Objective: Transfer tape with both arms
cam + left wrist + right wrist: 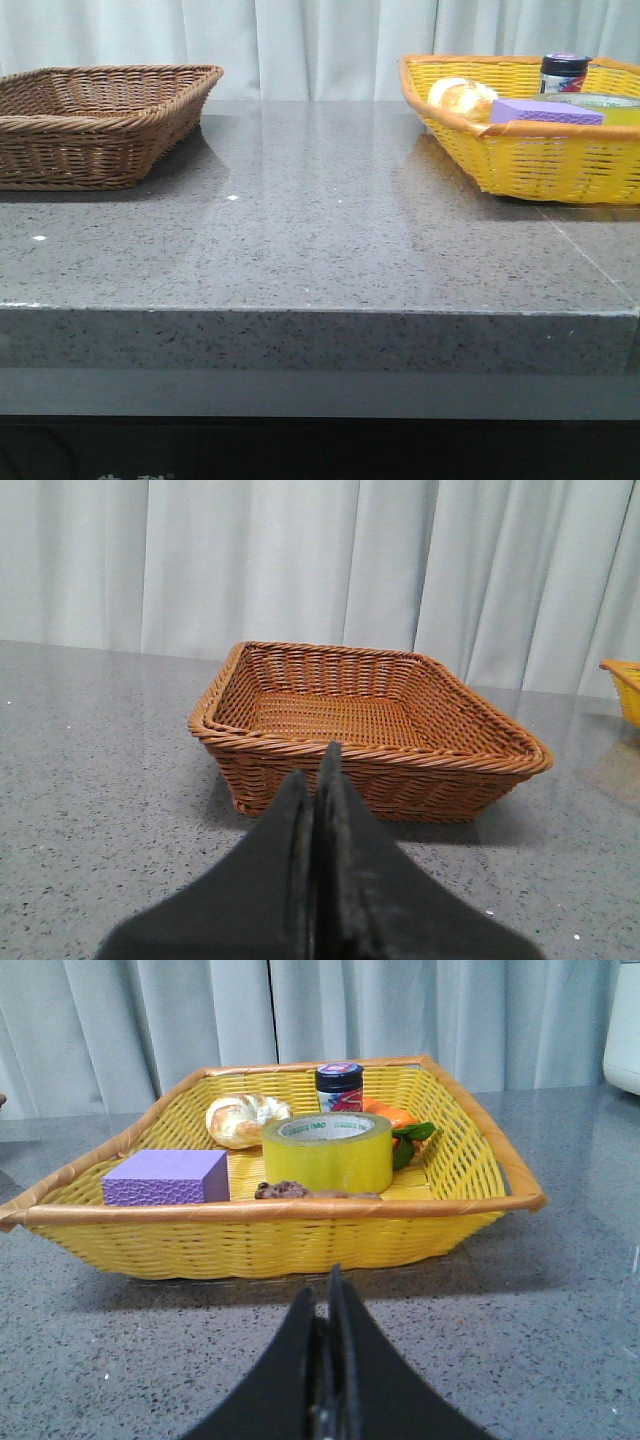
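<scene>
The wide roll of translucent yellow packing tape sits upright in the yellow woven basket, beside the purple sponge block. Both arms' jaws are clenched on nothing, each facing its basket; the brown wicker basket presumably awaits it.

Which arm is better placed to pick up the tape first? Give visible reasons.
Right. Its fingers face the yellow basket holding the tape; the left arm's fingers face the brown basket.
</scene>
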Controlling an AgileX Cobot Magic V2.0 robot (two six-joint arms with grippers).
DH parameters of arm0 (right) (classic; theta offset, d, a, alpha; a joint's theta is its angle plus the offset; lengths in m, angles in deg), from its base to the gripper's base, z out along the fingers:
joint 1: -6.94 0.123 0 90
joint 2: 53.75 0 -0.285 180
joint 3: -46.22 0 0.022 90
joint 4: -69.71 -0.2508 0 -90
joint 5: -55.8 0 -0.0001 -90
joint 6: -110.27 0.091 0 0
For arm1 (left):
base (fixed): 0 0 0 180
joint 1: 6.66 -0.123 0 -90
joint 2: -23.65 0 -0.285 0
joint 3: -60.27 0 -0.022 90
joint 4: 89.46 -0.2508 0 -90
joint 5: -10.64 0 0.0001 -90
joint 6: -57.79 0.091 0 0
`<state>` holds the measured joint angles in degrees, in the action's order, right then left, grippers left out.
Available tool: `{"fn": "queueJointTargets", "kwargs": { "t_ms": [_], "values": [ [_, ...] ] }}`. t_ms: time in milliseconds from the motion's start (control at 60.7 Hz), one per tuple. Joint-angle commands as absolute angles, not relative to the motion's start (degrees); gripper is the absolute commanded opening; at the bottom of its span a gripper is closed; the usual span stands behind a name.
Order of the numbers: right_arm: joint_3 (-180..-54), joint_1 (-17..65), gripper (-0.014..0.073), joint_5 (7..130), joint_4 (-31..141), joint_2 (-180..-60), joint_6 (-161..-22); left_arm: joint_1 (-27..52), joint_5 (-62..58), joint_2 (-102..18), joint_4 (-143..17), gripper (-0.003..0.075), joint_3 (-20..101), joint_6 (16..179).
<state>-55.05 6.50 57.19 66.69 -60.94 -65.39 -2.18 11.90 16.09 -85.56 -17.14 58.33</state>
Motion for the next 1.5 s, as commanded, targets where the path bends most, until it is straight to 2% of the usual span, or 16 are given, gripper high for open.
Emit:
{"fn": "queueJointTargets", "kwargs": {
  "t_ms": [0,280,478,676,1236,1302,1352,1434,1484],
  "values": [
    [-57.1,6.1,-0.0068,53.0,67.1,-59.7,-65.6,-1.8,16.8,17.0,-85.1,-0.002,-15.6,58.4],
    [-73.8,6.1,-0.0068,67.4,68.8,-62.5,-65.7,-1.8,6.0,13.6,-85.1,-0.002,2.0,58.4],
    [-89.4,6.1,-0.0068,76.3,71.2,-71.3,-65.7,-1.8,-7.1,3.8,-85.1,-0.002,19.3,58.4],
    [-103.0,6.1,-0.0068,86.5,71.2,-82.7,-65.7,-1.8,-18.4,-8.2,-85.1,-0.002,31.7,58.4],
    [-105.4,6.1,-0.006,90.8,71.3,-102.7,-65.7,-1.8,-21.0,-27.7,-84.5,-0.002,32.5,58.4],
    [-105.4,6.1,0.0001,91.6,71.4,-104.6,-65.7,-1.8,-21.0,-29.0,-86.4,-0.0004,32.5,58.4],
    [-105.4,6.1,0.0098,92.0,71.4,-105.4,-65.7,-1.8,-21.1,-29.4,-87.4,0.0052,32.5,58.4],
    [-105.4,6.1,0.0339,92.4,71.4,-107.1,-65.7,-1.8,-21.1,-30.0,-87.7,0.0233,32.5,58.4],
    [-105.4,6.1,0.0498,92.4,71.4,-108.0,-65.7,-1.8,-21.0,-30.0,-87.7,0.0378,32.5,58.4]
  ]
}}
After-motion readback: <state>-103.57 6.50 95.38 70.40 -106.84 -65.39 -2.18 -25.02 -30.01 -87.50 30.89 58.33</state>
